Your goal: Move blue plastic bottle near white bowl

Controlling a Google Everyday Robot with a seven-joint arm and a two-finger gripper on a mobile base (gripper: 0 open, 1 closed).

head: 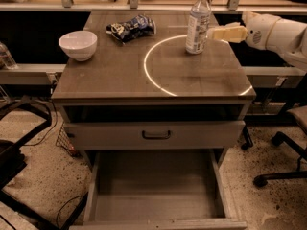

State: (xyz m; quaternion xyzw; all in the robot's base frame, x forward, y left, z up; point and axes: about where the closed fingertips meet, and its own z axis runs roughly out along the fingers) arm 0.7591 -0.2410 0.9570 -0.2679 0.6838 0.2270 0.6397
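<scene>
My gripper (214,33) sits in the upper right of the frame, a pale wedge on the end of my white arm (276,32), reaching in from the right edge and pointing left. Its tip is just beside the blue plastic bottle (197,25), level with the label; I cannot tell whether it touches the bottle, nor whether the gripper is released or clenched

The bottle stands upright with its white cap on, in the upper right part of the wooden tabletop (192,80), at the top of a bright ring of light (146,66) that curves across the wood. A dark blue snack bag (132,28) lies crumpled at upper centre, between the bottle and the bowl. The white bowl (77,44) stands near the table's left edge, in the upper left of the frame, well apart from the bottle

Below the tabletop one drawer is shut and the lowest drawer (153,195) hangs open at the bottom centre

I judge this to be the approach and grasp step; the bottle has not been carried anywhere yet. Next I would need a firm hold around the bottle's body, then a lift and a carry leftward past the snack bag, setting it down upright close to the bowl without knocking either
</scene>
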